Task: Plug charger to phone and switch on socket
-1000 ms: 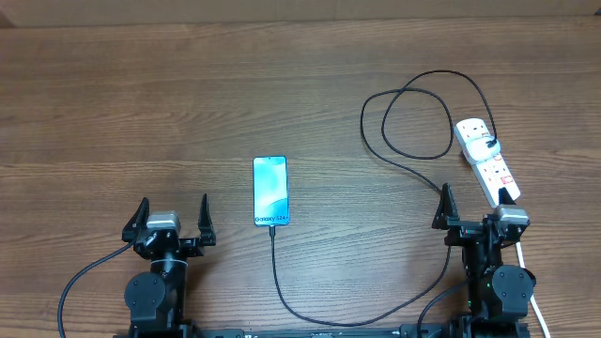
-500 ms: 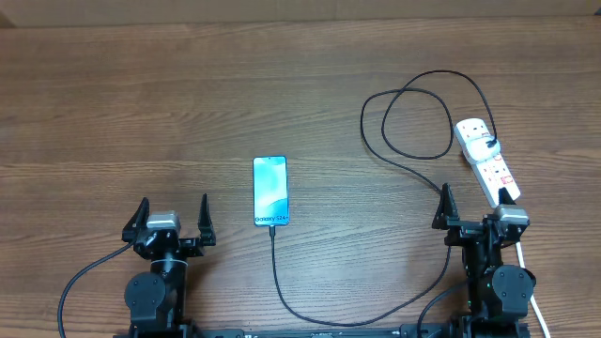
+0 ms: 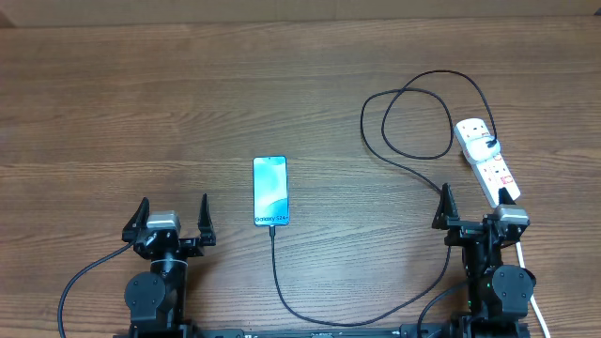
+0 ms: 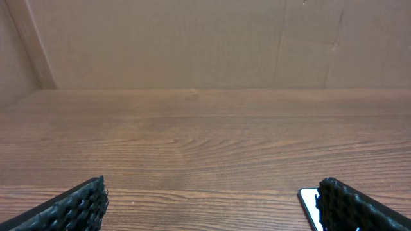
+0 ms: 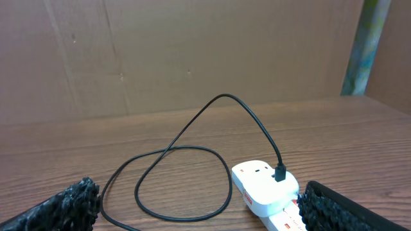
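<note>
The phone (image 3: 270, 191) lies flat at the table's middle, screen lit; its corner (image 4: 308, 204) shows beside my left gripper's right finger. The charger's black cable (image 3: 278, 272) meets the phone's near edge, runs right, loops (image 3: 404, 122) and ends in a small black plug (image 5: 280, 172) seated in the socket's far end. The socket (image 3: 486, 158), a white power strip (image 5: 262, 187) with red switches, lies at the right. My left gripper (image 3: 174, 205) (image 4: 212, 212) stands open left of the phone, holding nothing. My right gripper (image 3: 475, 194) (image 5: 199, 212) is open, its right finger over the socket's near end.
A brown cardboard wall (image 4: 192, 38) stands behind the wooden table. The strip's white cord (image 3: 537, 305) trails toward the front right edge past the right arm's base. The cable loop (image 5: 186, 154) lies on the wood ahead of the right gripper.
</note>
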